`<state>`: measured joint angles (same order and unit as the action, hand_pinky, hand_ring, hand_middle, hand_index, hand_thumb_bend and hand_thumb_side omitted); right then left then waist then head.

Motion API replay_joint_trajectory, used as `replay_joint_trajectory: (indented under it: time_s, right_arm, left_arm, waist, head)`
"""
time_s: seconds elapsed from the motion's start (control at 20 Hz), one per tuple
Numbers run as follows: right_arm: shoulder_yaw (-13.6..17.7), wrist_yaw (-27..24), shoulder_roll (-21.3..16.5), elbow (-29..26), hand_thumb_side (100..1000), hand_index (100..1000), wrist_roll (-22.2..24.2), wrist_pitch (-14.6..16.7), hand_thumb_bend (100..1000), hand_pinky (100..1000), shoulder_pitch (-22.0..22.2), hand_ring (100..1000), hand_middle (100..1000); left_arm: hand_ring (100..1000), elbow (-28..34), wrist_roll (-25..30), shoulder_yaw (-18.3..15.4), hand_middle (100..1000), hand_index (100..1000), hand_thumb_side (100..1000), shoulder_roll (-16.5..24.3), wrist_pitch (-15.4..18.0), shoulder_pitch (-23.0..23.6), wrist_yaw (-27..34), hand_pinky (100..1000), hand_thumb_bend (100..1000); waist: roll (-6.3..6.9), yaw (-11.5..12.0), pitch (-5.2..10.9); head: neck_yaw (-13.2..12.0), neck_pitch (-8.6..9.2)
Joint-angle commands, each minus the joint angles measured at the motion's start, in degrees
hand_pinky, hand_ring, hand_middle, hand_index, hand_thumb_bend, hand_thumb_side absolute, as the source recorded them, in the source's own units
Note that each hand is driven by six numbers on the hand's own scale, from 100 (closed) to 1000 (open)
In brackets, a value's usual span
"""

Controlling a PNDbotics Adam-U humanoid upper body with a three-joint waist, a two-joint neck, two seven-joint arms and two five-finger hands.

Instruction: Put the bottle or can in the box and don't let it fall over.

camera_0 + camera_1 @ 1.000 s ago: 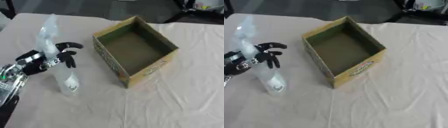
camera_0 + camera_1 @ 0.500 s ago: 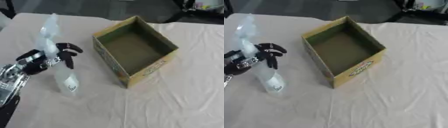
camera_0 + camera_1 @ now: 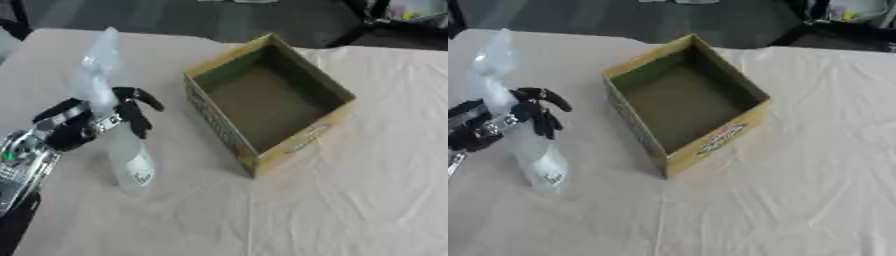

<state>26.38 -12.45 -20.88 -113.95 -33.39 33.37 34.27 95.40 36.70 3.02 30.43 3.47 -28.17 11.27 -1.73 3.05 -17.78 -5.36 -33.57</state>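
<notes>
- A table (image 3: 367,200) covered with a pale cream cloth fills most of the view, seen from above, with a dark floor beyond its far edge.
- A clear plastic bottle (image 3: 114,115) stands on the cloth at the left side of the table, its base toward the viewer and its top leaning away toward the far edge.
- The bottle is see-through, with a small white label (image 3: 140,176) low on its body.
- The robot's left hand (image 3: 92,122), black with silver joints, comes in from the lower left and sits at the middle of the bottle.
- Its dark fingers (image 3: 136,120) curl round the front of the bottle's body, so the hand is closed around the bottle.
- The left forearm (image 3: 22,160), with silver parts and a small green spot, runs down toward the lower left corner.
- An open cardboard box (image 3: 267,100) sits on the cloth to the right of the bottle, near it but apart.
- The box is yellow outside with printed colour marks on its near sides; inside it is plain brown and holds nothing visible.
- The box is turned so one corner points toward the viewer.
- The bottle is outside the box, on the table beside the box's left wall.
- The robot's right hand shows in neither view.
- Dark shapes lie at the far right corner beyond the table; what they are cannot be told.
</notes>
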Motion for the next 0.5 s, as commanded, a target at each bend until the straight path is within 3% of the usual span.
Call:
replay_joint_trajectory:
  time_s: [0.05, 0.5]
  right_arm:
    - [0.44, -0.41, -0.76, -0.64, 523, 919, -0.24, 0.54, 100, 923, 0.27, 997, 1000]
    - [0.30, -0.41, -0.56, -0.64, 523, 917, -0.27, 0.29, 100, 923, 0.09, 997, 1000]
  left_arm:
    - [337, 0.15, -0.31, 0.23, 694, 139, 733, 0.85, -0.15, -0.33, 0.28, 650, 100]
    - [299, 0.55, 0.23, 0.48, 654, 117, 694, 0.68, 0.34, -0.32, 0.79, 607, 100]
  waist:
    - [0.01, -0.07, 0.67]
    - [-0.01, -0.09, 0.58]
  head:
    - [0.19, 0.59]
    - [0.33, 0.54]
